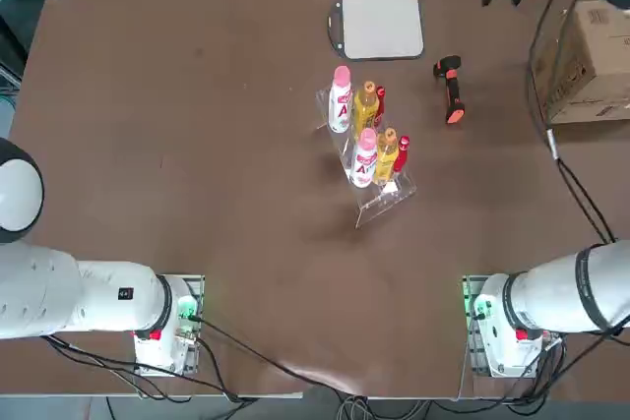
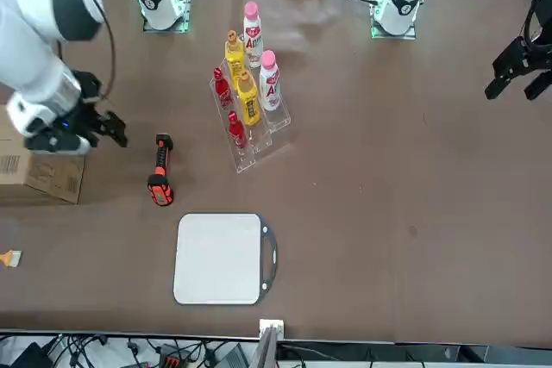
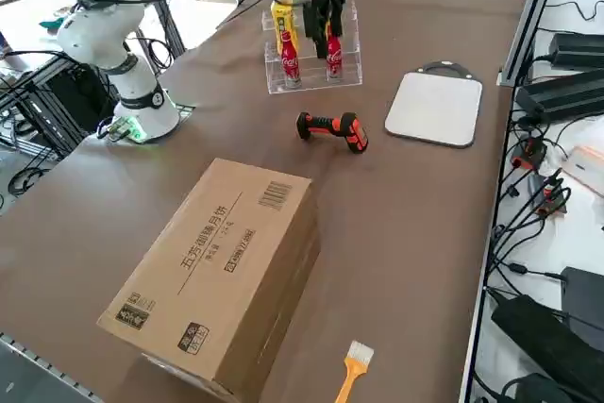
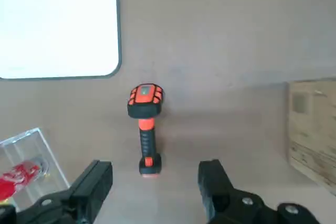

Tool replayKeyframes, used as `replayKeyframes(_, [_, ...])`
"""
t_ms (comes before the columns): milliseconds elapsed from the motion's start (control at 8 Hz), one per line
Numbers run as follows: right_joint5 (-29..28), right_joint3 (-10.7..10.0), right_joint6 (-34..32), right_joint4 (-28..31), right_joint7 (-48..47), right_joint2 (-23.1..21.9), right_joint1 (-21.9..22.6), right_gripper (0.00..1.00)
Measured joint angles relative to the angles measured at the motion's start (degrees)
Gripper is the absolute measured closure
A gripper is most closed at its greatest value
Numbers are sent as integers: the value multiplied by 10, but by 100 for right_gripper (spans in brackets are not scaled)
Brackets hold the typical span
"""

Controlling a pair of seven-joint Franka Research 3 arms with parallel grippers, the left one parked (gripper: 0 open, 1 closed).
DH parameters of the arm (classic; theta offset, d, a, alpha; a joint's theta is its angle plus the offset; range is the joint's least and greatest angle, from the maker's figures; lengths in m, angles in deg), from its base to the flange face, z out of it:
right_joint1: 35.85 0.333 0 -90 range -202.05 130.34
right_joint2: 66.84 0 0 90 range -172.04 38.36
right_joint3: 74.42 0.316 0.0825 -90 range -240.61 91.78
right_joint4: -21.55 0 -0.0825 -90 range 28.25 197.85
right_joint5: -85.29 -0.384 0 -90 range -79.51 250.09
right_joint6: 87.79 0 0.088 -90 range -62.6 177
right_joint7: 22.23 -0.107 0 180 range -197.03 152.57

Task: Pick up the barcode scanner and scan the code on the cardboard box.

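My right end effector (image 4: 156, 165), fingers spread, hangs above the counter (image 1: 246, 174) on the right side. Barcode scanner (image 1: 450, 89) rests below, apart from me, between bottle rack (image 1: 384, 201) and cardboard box (image 1: 594, 64). Box: far right. White board (image 1: 382, 25): far side, left of scanner.

Black-and-orange barcode scanner (image 4: 147, 142), brown cardboard box (image 3: 222, 271)

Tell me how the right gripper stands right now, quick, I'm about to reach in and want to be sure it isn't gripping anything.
Right gripper: open, holding nothing, above the table.
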Motion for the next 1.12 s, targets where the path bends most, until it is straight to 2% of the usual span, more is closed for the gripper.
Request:
replayKeyframes(250, [0, -1, -82, -80, 0, 4, -20, 0])
replayKeyframes(500, [-11, -1, -133, -131, 0, 20, -30, 0])
replayKeyframes(1125, [-12, -1, -146, -148, 1, 39, -31, 0])
